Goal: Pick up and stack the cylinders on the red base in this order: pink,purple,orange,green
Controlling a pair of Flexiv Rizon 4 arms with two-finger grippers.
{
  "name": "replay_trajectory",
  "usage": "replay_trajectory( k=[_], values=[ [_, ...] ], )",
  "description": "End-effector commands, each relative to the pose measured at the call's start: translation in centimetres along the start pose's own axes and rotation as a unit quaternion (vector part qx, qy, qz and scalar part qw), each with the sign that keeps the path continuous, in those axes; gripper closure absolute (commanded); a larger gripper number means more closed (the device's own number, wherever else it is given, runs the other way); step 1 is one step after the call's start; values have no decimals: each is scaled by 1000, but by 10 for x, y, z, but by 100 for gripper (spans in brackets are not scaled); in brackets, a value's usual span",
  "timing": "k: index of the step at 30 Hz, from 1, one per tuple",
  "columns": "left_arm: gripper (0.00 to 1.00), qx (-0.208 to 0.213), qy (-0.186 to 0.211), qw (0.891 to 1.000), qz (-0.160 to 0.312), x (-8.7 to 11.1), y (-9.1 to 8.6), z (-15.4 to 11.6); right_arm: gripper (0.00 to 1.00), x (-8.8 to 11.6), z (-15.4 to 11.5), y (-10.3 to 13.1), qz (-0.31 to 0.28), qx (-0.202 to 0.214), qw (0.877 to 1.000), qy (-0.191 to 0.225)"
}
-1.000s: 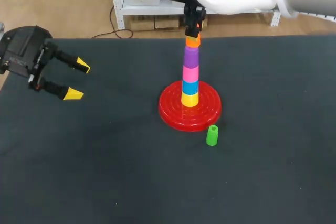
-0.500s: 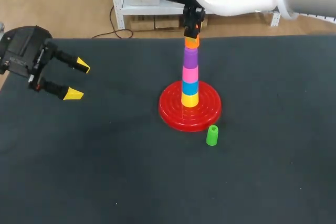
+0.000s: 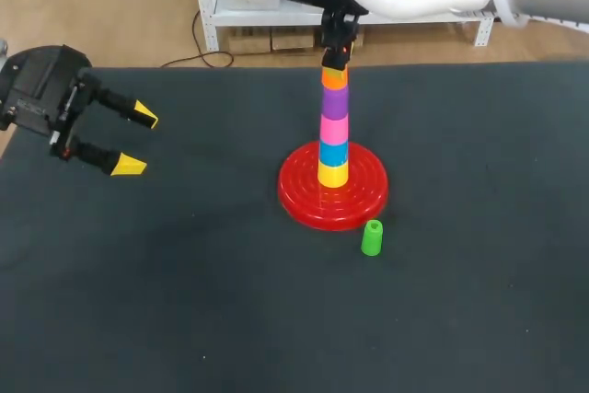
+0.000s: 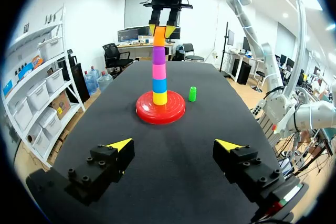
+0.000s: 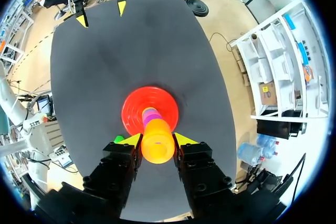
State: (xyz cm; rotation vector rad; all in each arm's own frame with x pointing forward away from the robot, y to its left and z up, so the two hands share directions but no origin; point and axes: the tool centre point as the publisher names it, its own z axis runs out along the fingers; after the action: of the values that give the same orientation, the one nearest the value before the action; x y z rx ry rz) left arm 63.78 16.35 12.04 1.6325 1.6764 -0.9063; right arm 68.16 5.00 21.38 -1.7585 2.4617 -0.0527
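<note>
I had orange (image 3: 335,79) topping the stack (image 3: 333,135)

On the table (image 3: 184,301), the base (image 3: 294,195) carried the stack, and my right gripper (image 3: 336,60) was clamped on orange. My left gripper (image 3: 138,142) hung spread, well apart. Just beside the base stood green (image 3: 371,237).

We are in a robot lab; we see shelves (image 4: 32,109) with boxes (image 4: 54,80), computer screens (image 4: 135,33), office chairs (image 4: 112,57), other robot arms (image 4: 308,116).

My left arm comes in at the table's left edge, my left gripper (image 3: 137,142) spread wide and holding nothing. My right arm reaches over the middle, my right gripper (image 3: 338,51) pointing down, its fingers pressing both sides of the orange cylinder (image 3: 335,78).
</note>
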Motion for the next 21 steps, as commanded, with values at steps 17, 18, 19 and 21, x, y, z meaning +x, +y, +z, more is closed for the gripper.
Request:
replay_trajectory(
  k=[17,18,19,21],
  values=[
    [0,0,-1,1000,1,1,0,0,100,2,15,-11,9,-27,1000,9],
    [0,0,-1,1000,1,1,0,0,100,2,16,-12,10,-28,1000,8],
    [0,0,-1,1000,1,1,0,0,100,2,17,-12,10,-29,999,8],
    [0,0,-1,1000,1,1,0,0,100,3,18,-12,10,-32,999,8]
  ],
)
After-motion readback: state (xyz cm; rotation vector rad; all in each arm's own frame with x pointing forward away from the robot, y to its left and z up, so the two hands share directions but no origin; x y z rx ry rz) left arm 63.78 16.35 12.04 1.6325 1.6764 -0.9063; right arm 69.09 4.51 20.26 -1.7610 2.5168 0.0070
